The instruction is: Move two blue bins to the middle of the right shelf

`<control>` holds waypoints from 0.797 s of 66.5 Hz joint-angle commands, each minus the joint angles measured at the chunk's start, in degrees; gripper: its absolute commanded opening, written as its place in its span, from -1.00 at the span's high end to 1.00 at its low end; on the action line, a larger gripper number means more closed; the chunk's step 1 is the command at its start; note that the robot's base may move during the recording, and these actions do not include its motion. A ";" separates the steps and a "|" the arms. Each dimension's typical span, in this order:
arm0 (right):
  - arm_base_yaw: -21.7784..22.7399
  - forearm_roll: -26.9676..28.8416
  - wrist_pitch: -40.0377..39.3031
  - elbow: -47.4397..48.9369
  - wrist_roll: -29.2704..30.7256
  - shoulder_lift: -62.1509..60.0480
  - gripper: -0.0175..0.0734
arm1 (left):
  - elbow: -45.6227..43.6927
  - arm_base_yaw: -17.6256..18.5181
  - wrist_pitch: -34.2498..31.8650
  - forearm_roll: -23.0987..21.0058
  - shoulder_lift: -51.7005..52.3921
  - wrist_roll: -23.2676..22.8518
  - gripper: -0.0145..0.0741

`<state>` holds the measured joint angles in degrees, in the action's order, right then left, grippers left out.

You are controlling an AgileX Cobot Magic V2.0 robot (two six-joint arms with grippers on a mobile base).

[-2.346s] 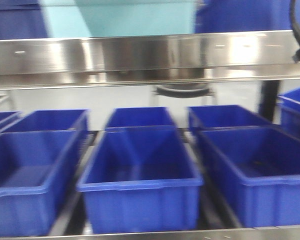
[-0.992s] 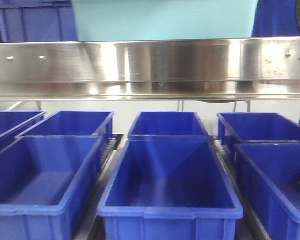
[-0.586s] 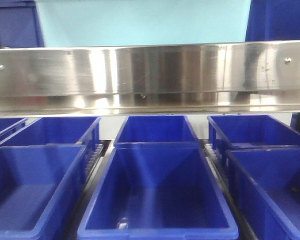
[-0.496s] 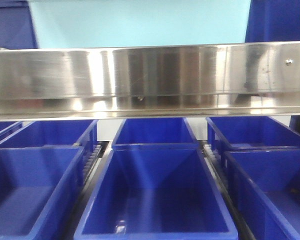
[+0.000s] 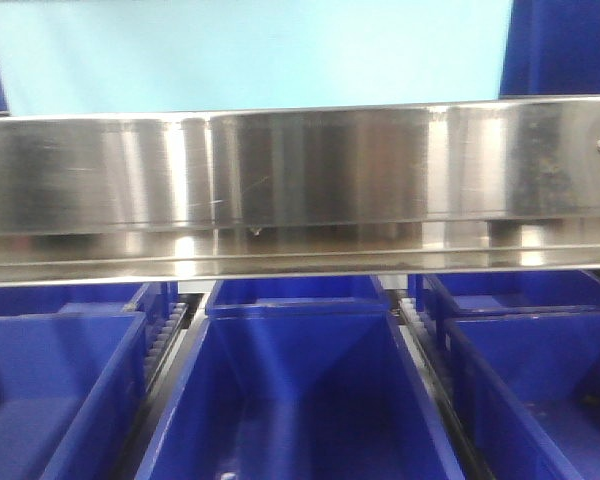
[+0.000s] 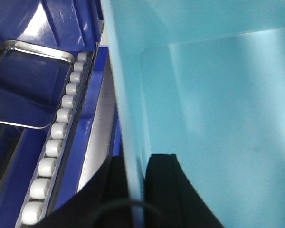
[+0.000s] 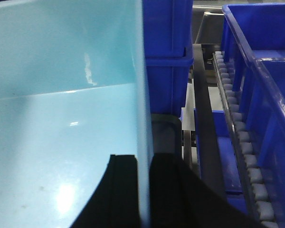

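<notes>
I hold one light-blue bin (image 5: 250,55) between both arms. In the front view it fills the space above the broad shiny rail of the right shelf middle (image 5: 300,190), and the rail hides its bottom. My left gripper (image 6: 134,185) is shut on the bin's left wall (image 6: 128,118), one black finger on each side. My right gripper (image 7: 143,185) is shut on the right wall (image 7: 141,95) in the same way. The bin's inside (image 7: 61,118) is bare. Whether it rests on the tier I cannot tell.
Dark blue bins fill the tier below the rail: centre (image 5: 300,400), left (image 5: 50,390), right (image 5: 540,380). More dark blue bins stand beside the held one (image 7: 166,42) (image 5: 565,50). Roller tracks (image 6: 52,147) (image 7: 237,128) run alongside. A shiny metal tray (image 6: 28,90) lies at the left.
The front view has closed in on the shelf: the steel rail looks larger and lower, the light-blue bin spreads wider above it, and the lower bins slide down out of the frame.
</notes>
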<state>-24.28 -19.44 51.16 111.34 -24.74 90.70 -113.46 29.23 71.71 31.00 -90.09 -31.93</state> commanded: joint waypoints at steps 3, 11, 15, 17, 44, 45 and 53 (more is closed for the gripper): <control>-0.85 1.83 -5.37 0.45 -0.11 -0.59 0.97 | -0.36 0.69 -2.85 -1.64 -0.03 0.66 0.92; -0.85 1.83 -5.37 0.45 -0.11 -0.59 0.97 | -0.36 0.69 -2.85 -1.64 -0.03 0.66 0.92; -0.85 1.83 -5.37 0.45 -0.11 -0.59 0.97 | -0.36 0.69 -2.85 -1.64 -0.03 0.66 0.92; -0.85 1.83 -5.37 0.45 -0.11 -0.59 0.97 | -0.36 0.69 -2.85 -1.64 -0.03 0.66 0.92; -0.85 1.83 -5.37 0.45 -0.11 -0.59 0.97 | -0.36 0.69 -2.85 -1.64 -0.03 0.66 0.92; -0.85 1.83 -5.37 0.45 -0.11 -0.59 0.97 | -0.36 0.69 -2.85 -1.64 -0.03 0.66 0.92; -0.85 1.83 -5.37 0.45 -0.11 -0.59 0.97 | -0.36 0.69 -2.85 -1.64 -0.03 0.66 0.92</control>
<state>-24.28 -19.44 51.16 111.34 -24.74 90.70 -113.46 29.23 71.71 31.00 -90.09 -31.93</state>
